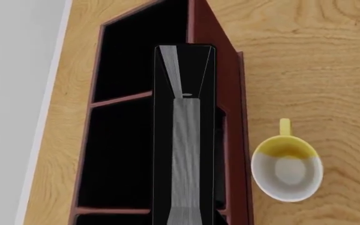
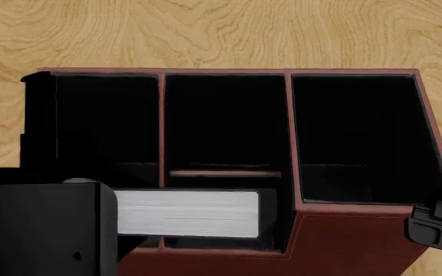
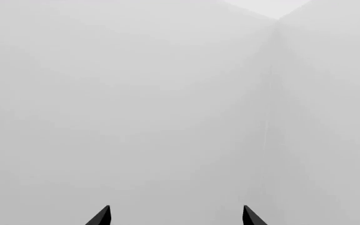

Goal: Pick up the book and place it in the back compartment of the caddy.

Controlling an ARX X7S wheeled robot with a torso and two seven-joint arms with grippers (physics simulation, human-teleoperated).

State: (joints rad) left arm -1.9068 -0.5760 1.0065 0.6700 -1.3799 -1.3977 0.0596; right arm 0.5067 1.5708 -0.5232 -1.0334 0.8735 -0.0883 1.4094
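Note:
The caddy (image 2: 229,72) is a red-brown box with black cells and fills the head view, with three cells along its far side. The book (image 2: 186,214), black with a white page block facing up, lies level over the caddy's near-left part. My left gripper (image 2: 98,218) is shut on its left end, and its fingers are hidden by the book and the arm. In the left wrist view the book (image 1: 186,140) reaches out from the gripper over the caddy's cells (image 1: 230,93). My right gripper (image 3: 176,216) is open and empty, and its body (image 2: 439,227) shows beside the caddy's near-right corner.
A white mug with a yellow inside (image 1: 287,167) stands on the wooden table (image 2: 205,29) beside the caddy's long wall. The table's edge (image 1: 48,93) runs close along the caddy's other side. The right wrist view shows only grey wall.

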